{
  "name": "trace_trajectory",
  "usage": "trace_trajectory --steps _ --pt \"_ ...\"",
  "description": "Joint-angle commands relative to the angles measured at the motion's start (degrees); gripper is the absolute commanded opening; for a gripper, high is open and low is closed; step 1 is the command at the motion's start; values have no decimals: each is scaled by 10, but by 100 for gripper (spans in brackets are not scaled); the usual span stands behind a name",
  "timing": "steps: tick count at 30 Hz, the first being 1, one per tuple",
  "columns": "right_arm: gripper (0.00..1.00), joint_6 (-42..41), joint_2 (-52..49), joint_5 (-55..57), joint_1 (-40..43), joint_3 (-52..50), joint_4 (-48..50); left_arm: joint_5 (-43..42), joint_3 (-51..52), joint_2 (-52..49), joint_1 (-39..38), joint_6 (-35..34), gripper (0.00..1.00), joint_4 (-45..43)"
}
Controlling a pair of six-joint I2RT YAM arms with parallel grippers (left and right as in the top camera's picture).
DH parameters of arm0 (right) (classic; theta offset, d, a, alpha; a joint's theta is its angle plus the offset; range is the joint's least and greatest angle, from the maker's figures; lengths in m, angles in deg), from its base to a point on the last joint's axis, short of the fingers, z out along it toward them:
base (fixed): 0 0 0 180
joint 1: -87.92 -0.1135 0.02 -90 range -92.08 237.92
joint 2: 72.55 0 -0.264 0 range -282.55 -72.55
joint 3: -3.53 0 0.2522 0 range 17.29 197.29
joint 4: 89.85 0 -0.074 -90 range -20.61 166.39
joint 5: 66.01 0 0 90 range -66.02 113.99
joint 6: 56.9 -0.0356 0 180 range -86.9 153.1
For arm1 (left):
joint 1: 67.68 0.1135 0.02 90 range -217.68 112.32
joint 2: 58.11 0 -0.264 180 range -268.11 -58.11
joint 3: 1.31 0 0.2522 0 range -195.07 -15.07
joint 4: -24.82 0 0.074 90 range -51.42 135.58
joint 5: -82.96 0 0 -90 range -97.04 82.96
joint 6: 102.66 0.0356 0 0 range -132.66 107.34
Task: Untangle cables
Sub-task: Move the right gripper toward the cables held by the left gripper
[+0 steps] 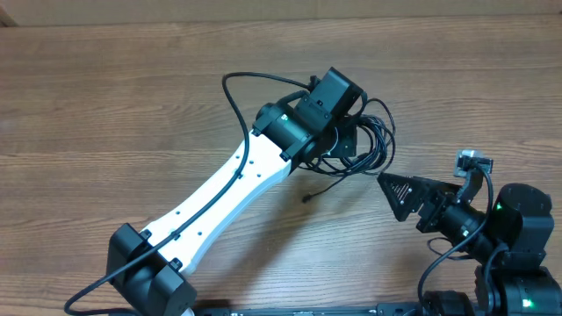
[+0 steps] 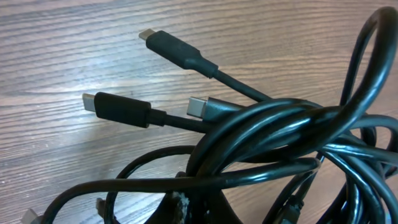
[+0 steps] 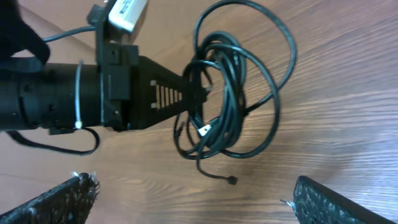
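Note:
The cables [image 1: 376, 145] hang as one tangled bundle of thin black cords above the wooden table, right of centre. A loose plug end [image 1: 307, 198] trails out toward the front. My left gripper [image 1: 345, 142] reaches into the bundle; the right wrist view shows its fingers [image 3: 200, 93] closed on the cords [image 3: 231, 99]. In the left wrist view the looped cords [image 2: 280, 124] fill the frame over the finger [image 2: 205, 208], with silver-tipped plugs [image 2: 115, 107] hanging above the wood. My right gripper [image 1: 406, 197] is open and empty, just right of and in front of the bundle, and its fingers [image 3: 193, 199] frame bare wood.
The left arm's white link [image 1: 228, 189] crosses the table from the front left. Its own thicker black wire [image 1: 235, 92] loops above it. The wooden table [image 1: 114, 105] extends to the left and back.

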Motion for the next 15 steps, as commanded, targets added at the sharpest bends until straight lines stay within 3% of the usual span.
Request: trace_trajectory --steps 1,15 --pt "100 -10 1 -19 0 14 3 -34 -16 24 -11 -2 4 -3" --pt "82 -4 -31 42 1 14 18 -146 -16 24 -25 89 4 -15"
